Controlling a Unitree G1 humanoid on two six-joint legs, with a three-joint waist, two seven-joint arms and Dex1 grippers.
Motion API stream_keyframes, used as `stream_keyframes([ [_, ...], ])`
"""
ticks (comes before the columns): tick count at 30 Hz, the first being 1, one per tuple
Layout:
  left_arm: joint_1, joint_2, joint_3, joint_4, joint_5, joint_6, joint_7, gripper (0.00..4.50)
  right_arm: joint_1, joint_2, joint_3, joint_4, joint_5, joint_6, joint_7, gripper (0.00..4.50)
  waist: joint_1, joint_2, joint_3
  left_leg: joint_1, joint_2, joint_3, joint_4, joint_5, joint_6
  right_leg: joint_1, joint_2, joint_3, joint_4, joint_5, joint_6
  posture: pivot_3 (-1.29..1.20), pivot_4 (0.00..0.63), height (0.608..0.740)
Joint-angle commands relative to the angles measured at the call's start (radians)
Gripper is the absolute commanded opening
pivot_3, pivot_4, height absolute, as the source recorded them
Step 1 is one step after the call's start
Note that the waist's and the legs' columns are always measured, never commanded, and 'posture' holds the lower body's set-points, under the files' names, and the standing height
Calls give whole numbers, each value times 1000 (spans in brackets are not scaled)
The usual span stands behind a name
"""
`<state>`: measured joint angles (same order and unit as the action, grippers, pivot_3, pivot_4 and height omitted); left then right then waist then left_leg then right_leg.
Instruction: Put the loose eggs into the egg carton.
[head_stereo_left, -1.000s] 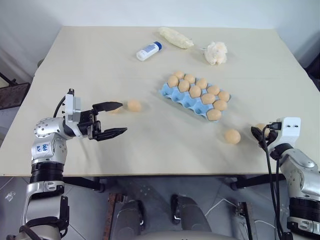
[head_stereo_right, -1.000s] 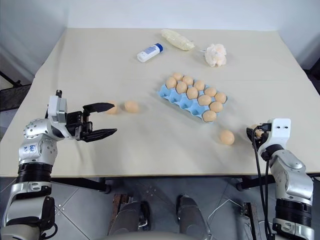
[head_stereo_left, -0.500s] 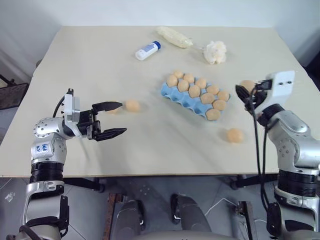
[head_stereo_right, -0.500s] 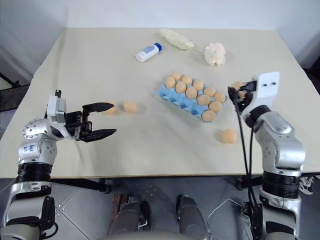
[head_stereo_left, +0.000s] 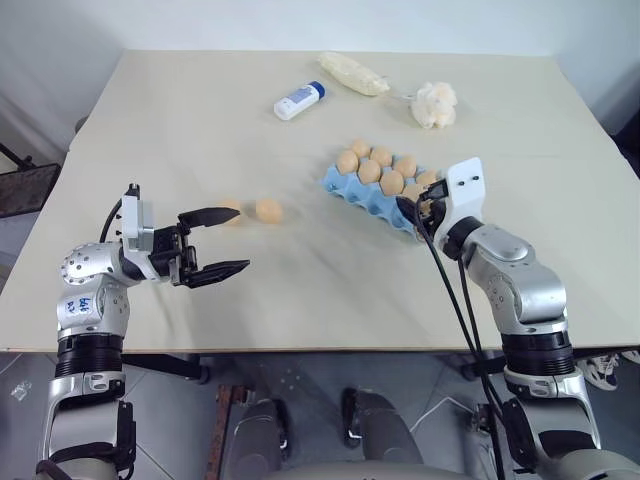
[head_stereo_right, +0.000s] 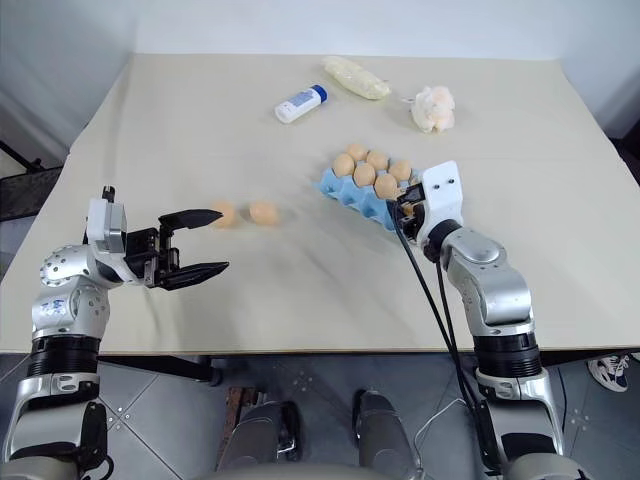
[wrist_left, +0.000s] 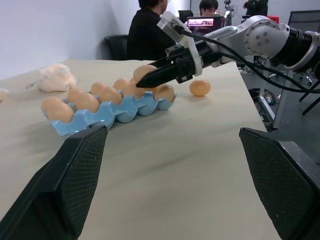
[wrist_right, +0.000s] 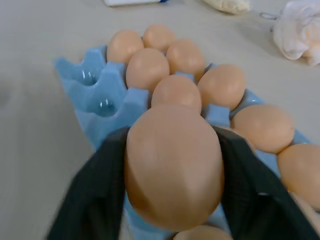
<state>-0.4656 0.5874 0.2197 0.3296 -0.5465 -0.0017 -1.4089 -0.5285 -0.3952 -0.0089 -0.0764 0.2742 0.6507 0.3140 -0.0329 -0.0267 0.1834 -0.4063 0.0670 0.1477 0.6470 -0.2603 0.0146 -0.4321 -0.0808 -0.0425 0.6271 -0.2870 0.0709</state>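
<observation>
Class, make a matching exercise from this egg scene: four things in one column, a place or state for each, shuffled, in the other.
1. right gripper
2. left gripper
3. white bottle
4. egg carton

A. lying at the table's far side
B. open, with nothing between its fingers
C. holding an egg over the carton
D. light blue, some cups unfilled

Pairs: 1-C, 2-B, 3-A, 4-D

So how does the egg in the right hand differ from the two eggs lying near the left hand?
The egg in the right hand is gripped between the fingers above the blue carton; the two eggs on the table lie loose, untouched. The left hand is open and empty. All are tan and oval.
</observation>
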Motion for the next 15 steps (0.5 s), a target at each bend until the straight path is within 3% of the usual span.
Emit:
stream_keyframes([
  [1,6,4,25,-41,-27,-6,10,4500,-14,2,-7,-24,-7,-12,13,3712,-3,0,0,0,0,0,0,0,0,0,0,0,0,0,0,0,150,740],
  [3,6,4,26,-42,-28,-5,15,4500,-17,-1,-10,-27,-7,-19,20,4411,-3,0,0,0,0,0,0,0,0,0,0,0,0,0,0,0,150,740],
  [9,5,4,25,-41,-31,-7,19,4500,-13,-24,-39,-65,9,-16,49,4463,-2,0,0,0,0,0,0,0,0,0,0,0,0,0,0,0,150,740],
  [15,1,2,22,-33,-33,-9,12,4500,61,-103,-162,-189,101,16,123,4463,4,0,0,0,0,0,-1,0,0,0,0,0,-1,0,0,0,150,740],
])
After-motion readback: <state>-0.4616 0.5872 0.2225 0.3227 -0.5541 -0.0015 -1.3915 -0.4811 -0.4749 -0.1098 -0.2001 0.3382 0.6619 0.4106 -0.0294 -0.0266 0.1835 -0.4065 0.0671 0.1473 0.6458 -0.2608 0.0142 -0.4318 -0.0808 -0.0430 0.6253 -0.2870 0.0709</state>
